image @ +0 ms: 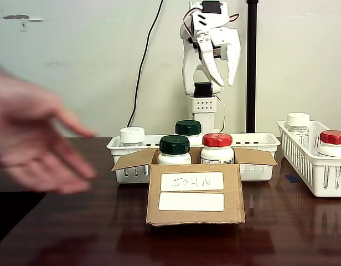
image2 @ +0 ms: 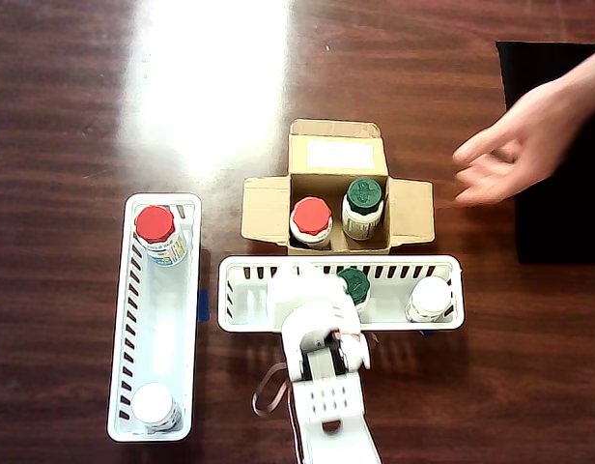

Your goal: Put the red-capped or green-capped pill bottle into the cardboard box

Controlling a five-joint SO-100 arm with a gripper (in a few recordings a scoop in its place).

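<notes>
In the fixed view, a person's blurred hand (image: 35, 136) hovers at left. The pill bottle (image: 217, 148) stands upright, red cap up, inside the cardboard box (image: 194, 194). The gripper (image: 226, 72) hangs closed, empty, raised behind.

In the fixed view you see two bottles (image: 217, 148) upright inside the cardboard box (image: 194, 200), a basket (image: 258, 141) behind it, another basket (image: 317, 166) to its right.

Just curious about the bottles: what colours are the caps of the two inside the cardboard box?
One cap is red, the other dark green; the overhead view shows it best.
</notes>
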